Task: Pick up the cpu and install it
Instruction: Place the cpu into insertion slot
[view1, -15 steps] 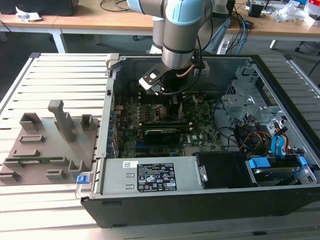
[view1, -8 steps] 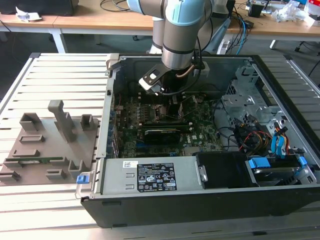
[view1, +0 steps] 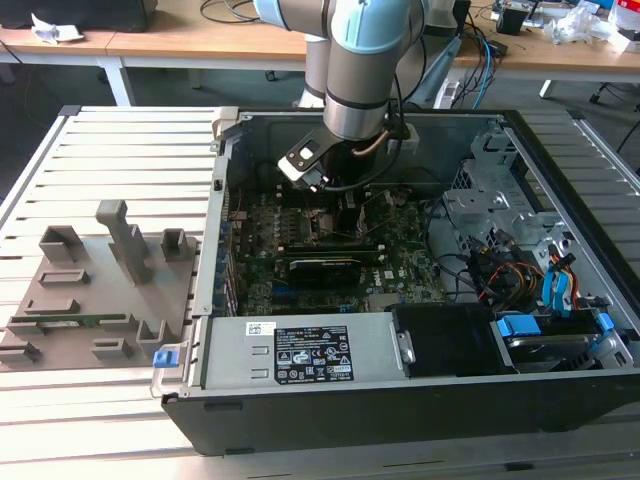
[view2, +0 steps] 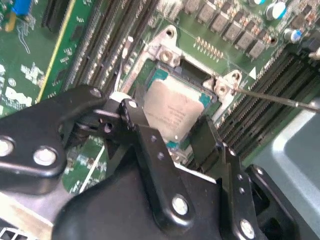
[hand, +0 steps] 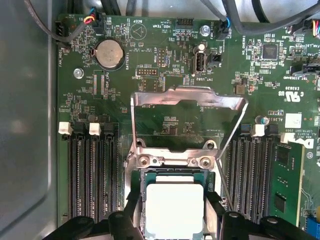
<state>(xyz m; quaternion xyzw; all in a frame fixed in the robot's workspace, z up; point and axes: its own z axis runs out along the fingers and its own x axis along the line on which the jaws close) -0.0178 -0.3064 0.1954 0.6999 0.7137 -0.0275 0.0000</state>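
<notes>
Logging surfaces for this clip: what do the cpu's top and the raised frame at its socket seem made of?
The cpu top looks like matte metal: pale silvery-beige, evenly lit, no sharp glints. The raised frame looks like thin stamped sheet metal, semi-glossy: grey, with bright edges and bent tabs. Alloys cannot be told.

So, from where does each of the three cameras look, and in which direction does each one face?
Exterior view: off the arm, raised, looking down into the open case; the arm shows above it.
First wrist view: on the wrist, facing the motherboard square-on; the gripper shows, at the cpu.
Second wrist view: on the wrist, looking slantwise at the socket; the gripper shows in front of it.
Both wrist views share the cpu, socket and gripper.
</notes>
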